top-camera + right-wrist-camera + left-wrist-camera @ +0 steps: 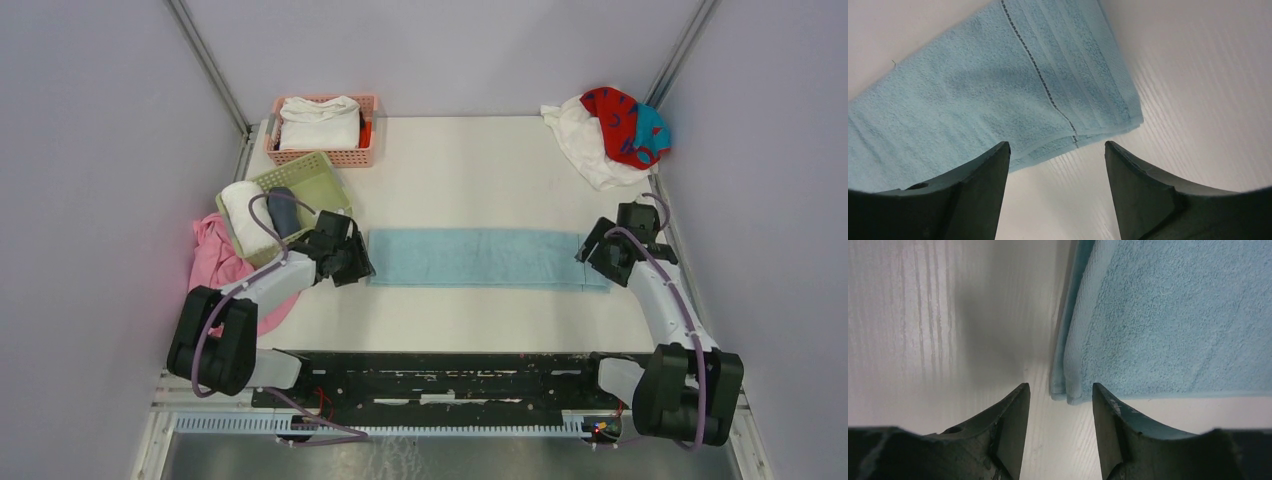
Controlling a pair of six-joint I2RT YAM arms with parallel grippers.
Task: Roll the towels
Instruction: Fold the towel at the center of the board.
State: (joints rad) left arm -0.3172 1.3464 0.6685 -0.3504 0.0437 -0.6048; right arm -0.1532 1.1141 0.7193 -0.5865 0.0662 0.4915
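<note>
A light blue towel (480, 257) lies folded in a long flat strip across the middle of the table. My left gripper (358, 266) is open and empty at its left end; the towel's corner (1070, 390) lies just ahead of the fingertips. My right gripper (592, 262) is open and empty at its right end, the towel's corner (1108, 120) just ahead of it. A white towel (585, 145) and a red one with teal-blue marks (625, 125) lie heaped at the far right corner.
A pink basket (340, 155) with a folded white cloth stands at the far left. A green basket (310, 180) holds a white roll and a grey roll. A plain pink cloth (210, 255) lies by the left edge.
</note>
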